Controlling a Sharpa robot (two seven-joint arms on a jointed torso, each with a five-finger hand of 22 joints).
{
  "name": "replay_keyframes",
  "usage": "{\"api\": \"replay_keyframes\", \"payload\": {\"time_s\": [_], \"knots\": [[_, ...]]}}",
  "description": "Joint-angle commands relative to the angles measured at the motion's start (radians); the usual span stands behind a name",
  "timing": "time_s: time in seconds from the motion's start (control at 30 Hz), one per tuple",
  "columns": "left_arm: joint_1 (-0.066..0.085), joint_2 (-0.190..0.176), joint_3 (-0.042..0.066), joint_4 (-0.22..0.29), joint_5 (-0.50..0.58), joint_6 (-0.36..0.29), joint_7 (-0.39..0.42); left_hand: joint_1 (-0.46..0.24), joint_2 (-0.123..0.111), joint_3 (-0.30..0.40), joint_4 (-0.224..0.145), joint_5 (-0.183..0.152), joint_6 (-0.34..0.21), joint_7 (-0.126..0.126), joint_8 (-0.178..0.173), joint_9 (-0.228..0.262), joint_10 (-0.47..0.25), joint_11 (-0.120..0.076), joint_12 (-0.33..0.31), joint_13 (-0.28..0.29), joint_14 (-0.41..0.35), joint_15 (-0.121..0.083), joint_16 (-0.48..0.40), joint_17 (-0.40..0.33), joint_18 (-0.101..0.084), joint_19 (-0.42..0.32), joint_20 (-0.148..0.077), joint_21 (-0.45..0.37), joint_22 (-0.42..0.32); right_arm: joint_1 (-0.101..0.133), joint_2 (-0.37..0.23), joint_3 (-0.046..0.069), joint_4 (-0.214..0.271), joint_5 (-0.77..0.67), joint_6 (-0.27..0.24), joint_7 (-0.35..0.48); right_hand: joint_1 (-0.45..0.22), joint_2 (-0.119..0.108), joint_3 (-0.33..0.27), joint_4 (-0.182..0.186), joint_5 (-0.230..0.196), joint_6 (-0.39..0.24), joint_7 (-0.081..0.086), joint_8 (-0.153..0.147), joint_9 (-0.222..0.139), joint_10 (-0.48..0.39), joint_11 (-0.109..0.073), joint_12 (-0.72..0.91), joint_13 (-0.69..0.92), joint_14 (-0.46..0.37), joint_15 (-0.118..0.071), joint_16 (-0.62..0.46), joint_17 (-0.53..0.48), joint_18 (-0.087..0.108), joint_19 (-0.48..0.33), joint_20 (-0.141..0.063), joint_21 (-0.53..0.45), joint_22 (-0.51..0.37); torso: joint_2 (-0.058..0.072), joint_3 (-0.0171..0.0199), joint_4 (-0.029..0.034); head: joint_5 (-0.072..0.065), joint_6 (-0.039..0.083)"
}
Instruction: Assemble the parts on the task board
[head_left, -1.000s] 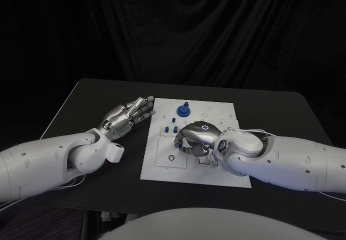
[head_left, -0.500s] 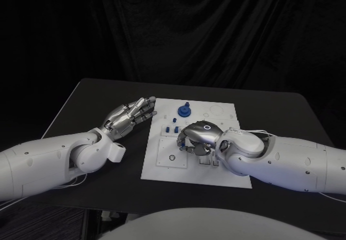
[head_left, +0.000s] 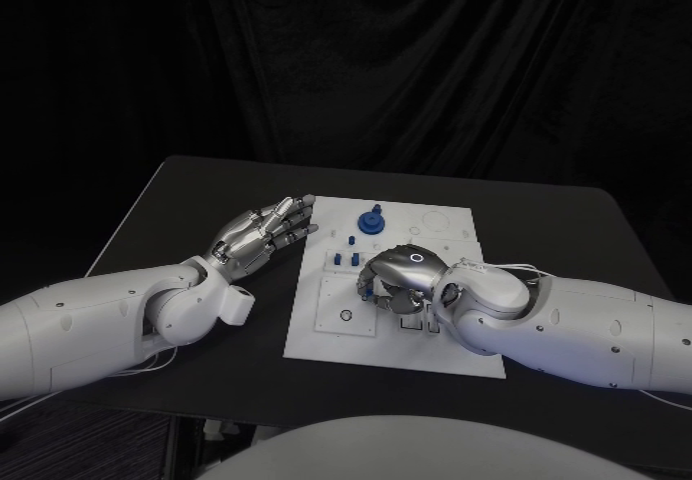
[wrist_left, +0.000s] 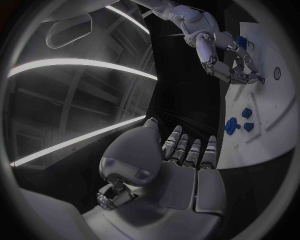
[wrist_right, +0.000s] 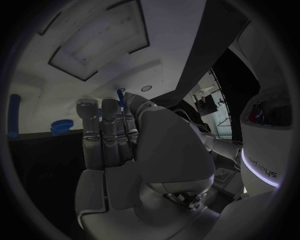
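Observation:
The white task board (head_left: 325, 330) lies mid-table. A round blue part (head_left: 371, 220) stands near its far edge, and small blue pieces (head_left: 339, 260) sit left of centre. My right hand (head_left: 401, 275) is curled over the board's middle, fingertips down. It pinches a small blue peg (wrist_right: 120, 96), whose tip (wrist_left: 259, 79) shows at the fingertips well above the board (wrist_left: 275, 115). My left hand (head_left: 267, 228) is held open well above the table beside the board's left edge, fingers stretched out flat and holding nothing. The right wrist view shows the round blue part (wrist_right: 61, 126) beyond the fingers.
The black table (head_left: 202, 190) surrounds the board, with bare surface on the far left and far right. My right forearm (head_left: 577, 325) crosses the board's right edge. Empty sockets (head_left: 343, 316) mark the board's near left.
My right hand has shifted slightly to the right over the board's middle, still curled. The left hand has stayed still by the board's edge.

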Motion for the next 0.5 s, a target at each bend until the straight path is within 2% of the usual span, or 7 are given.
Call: {"api": "replay_keyframes", "payload": {"time_s": [0.03,0.5], "knots": [[-0.002,0.002,0.001,0.001,0.005,0.015,0.09,0.005,0.0,0.008,-0.001,0.006,0.001,0.003,0.004,0.001,0.0,0.007,0.001,0.0,0.003,0.004,0.005,0.001,0.013,0.005,0.0,0.004,0.0,-0.004,-0.001,0.0,0.005,-0.01,-0.009,-0.014,0.008,0.003,0.001,-0.005,-0.007,-0.004,-0.001,0.006,0.002,0.011,-0.005,0.003,0.0,-0.01,0.0,-0.006,-0.006,-0.015,-0.006,-0.001,-0.006,0.079,0.0,-0.0001,0.0009,0.002,0.0],[-0.009,0.007,0.001,-0.006,0.005,0.016,0.085,0.006,0.0,0.01,0.0,0.006,0.0,0.003,0.004,0.001,-0.001,0.008,-0.002,0.0,0.003,0.005,0.005,0.001,0.013,0.005,0.001,0.004,-0.001,-0.007,0.001,0.001,0.009,-0.01,-0.017,-0.012,0.008,0.002,0.002,-0.006,-0.009,-0.004,-0.001,0.006,0.002,0.013,-0.005,0.003,0.001,-0.014,0.0,-0.01,-0.009,-0.014,-0.008,-0.001,-0.01,0.078,0.001,-0.0003,0.0007,0.004,0.0]]}}
